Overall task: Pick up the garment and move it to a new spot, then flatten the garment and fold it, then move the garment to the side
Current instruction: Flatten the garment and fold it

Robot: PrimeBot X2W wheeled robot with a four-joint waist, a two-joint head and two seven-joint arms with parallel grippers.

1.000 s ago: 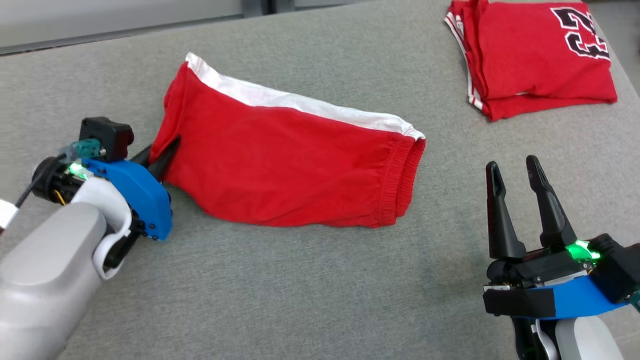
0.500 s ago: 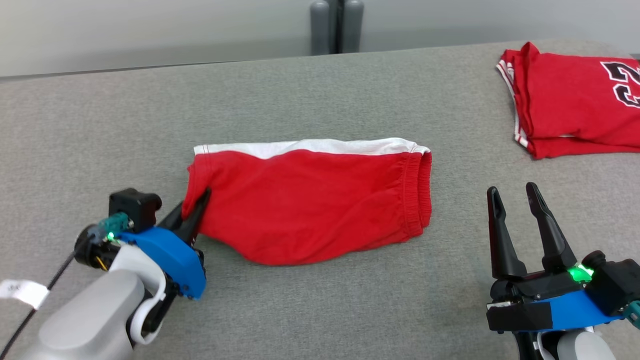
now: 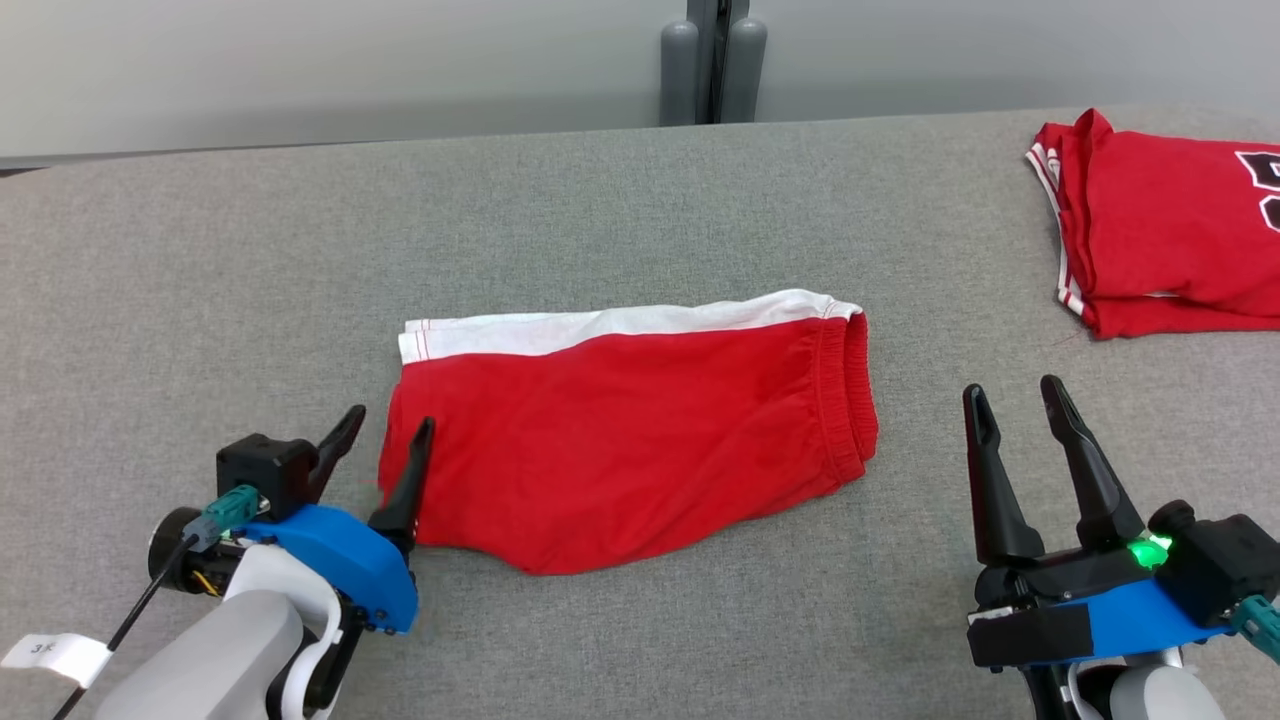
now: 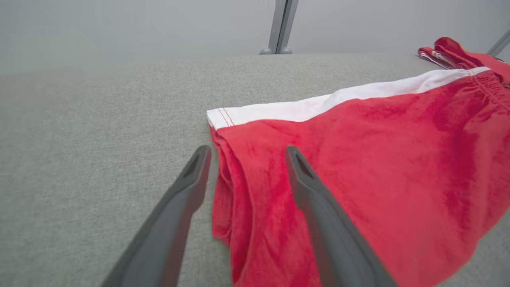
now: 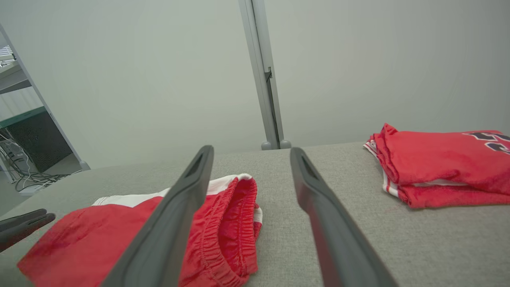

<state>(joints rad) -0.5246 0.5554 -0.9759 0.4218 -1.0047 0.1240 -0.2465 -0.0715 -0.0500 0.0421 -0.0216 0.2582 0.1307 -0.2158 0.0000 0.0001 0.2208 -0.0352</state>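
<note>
Though lettering (image 3: pixel 1268 190) on the jersey (image 3: pixel 1160 240) reads unclear, left tool (image 3: pixel 391 420) and right tool (image 3: pixel 1011 388) stand spread.

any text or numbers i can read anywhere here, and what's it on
"3", then a mark too blurred to read: on the white tag at the lower left of the head view.
Black-and-white block lettering on the folded red jersey: cut off at the edge of the head view and seen edge-on in the right wrist view, so not readable.
Red shorts: no text seen.
</note>
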